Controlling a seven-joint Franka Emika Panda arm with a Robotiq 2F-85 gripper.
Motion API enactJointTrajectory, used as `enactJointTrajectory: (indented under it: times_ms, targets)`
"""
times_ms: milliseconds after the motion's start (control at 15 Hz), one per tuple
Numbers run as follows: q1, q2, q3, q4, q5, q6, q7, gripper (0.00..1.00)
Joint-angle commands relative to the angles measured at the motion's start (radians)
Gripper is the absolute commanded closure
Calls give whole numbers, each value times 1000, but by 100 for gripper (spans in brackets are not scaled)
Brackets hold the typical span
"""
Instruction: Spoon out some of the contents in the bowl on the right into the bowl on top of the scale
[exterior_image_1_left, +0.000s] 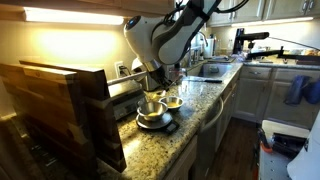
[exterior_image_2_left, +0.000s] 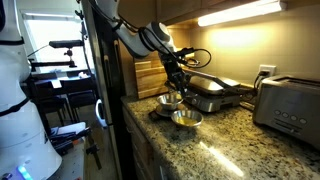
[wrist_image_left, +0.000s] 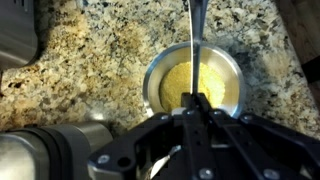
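Gripper (wrist_image_left: 195, 100): fingers together, clamped on the thin metal spoon (wrist_image_left: 196, 40). The handle runs from the fingertips across the bowl toward the top edge of the wrist view. Can't make out the spoon's far end.

Directly under the gripper is the round steel bowl (wrist_image_left: 150, 80), sitting on the speckled granite counter (wrist_image_left: 90, 60). The yellowish-orange loose contents (wrist_image_left: 175, 85) look fine-grained and matte. They form a shallow, even layer over the bowl floor, with bare shiny wall all around. Too small to resolve single grains.

In both exterior views, that bowl (exterior_image_1_left: 172, 102) (exterior_image_2_left: 187, 119) sits straight on the counter. The second steel bowl (exterior_image_1_left: 150, 110) (exterior_image_2_left: 170, 101) is just beside it, on the low dark grey-black scale (exterior_image_1_left: 158, 125) (exterior_image_2_left: 158, 112). Can't tell whether the rims touch or what is in the second bowl.

The gripper (exterior_image_1_left: 160, 85) (exterior_image_2_left: 177, 82) hangs low over the pair, pointing down.
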Motion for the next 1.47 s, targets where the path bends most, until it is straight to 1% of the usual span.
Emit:
enactJointTrajectory:
  times_ms: [0, 200, 333, 600, 733, 1067, 1400]
  targets:
    - [25, -47, 7, -57, -6, 29, -23, 97]
    - [47, -44, 12, -71, -54, 37, 6, 97]
    - [62, -50, 12, -88, -117, 50, 37, 97]
    - [84, -49, 14, -121, -295, 89, 138, 97]
    - [89, -47, 17, -135, -363, 99, 184, 97]
    - [103, -56, 24, -180, -602, 104, 372, 97]
    - [109, -72, 37, -224, -757, 97, 536, 97]
